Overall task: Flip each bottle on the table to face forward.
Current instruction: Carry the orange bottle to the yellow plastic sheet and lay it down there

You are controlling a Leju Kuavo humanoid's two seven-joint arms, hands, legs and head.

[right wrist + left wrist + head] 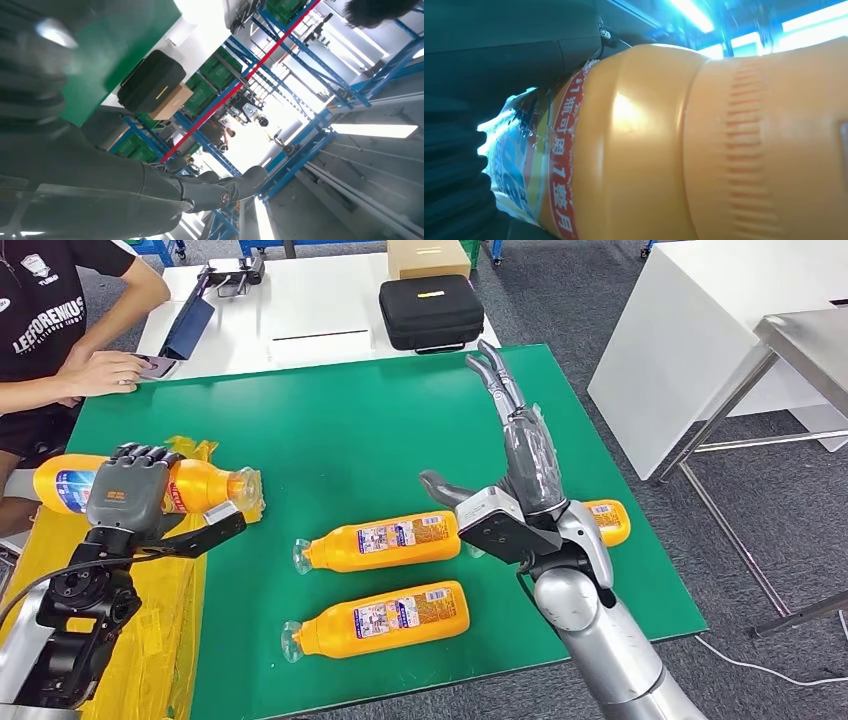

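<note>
Several orange bottles lie on their sides on the green table (330, 430). My left hand (128, 490) grips one orange bottle (205, 487) at the table's left edge; up close this bottle (704, 145) shows a red-banded label. Two more bottles lie in the middle, one (385, 540) behind the other (385, 619), labels up, caps pointing left. A fourth bottle (608, 518) lies at the right, mostly hidden behind my right hand (520, 440). That hand is raised above the table, fingers (220, 187) stretched out and holding nothing.
A person sits at the far left with a hand (105, 370) on a phone at the table corner. A black case (430, 310) and a cardboard box (428, 257) sit on the white table behind. Yellow tape lies at the left edge.
</note>
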